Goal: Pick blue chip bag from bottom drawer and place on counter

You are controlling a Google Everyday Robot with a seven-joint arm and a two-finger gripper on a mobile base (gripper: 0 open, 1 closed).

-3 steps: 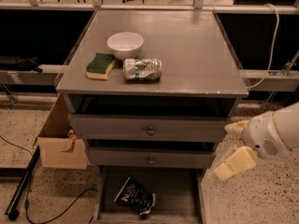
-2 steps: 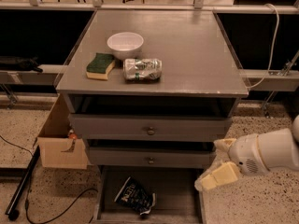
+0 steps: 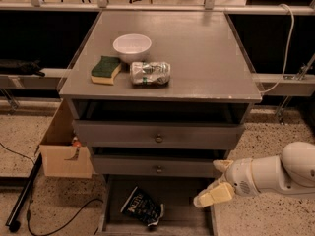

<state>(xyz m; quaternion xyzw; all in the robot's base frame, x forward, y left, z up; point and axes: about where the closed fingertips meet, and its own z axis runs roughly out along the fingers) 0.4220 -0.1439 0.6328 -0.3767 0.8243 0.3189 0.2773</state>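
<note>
Since the earlier frames the arm has swung in from the bench's right side and dropped lower, so the gripper [image 3: 217, 181] now hangs at the right edge of the open bottom drawer [image 3: 179, 204], just under the front right corner of the lower knobbed drawer [image 3: 158, 169]. Its two cream fingers stand spread apart and carry nothing. The blue chip bag [image 3: 141, 206] lies crumpled on the drawer floor toward the front left, clear of the gripper. To do this reach well, I judge that I should carry the jaws leftward over the bag, staying below the drawer front above. Then I come down on the bag's raised crumple; foil like this will likely slide or crush, so I close gently. The counter [image 3: 197, 48] has open grey surface along its right edge and back. A white bowl [image 3: 132, 46], a green sponge [image 3: 105, 69] and a crushed can [image 3: 150, 73] sit near its front left corner. A cardboard box [image 3: 64, 154] stands on the speckled floor off the bench's left side.
</note>
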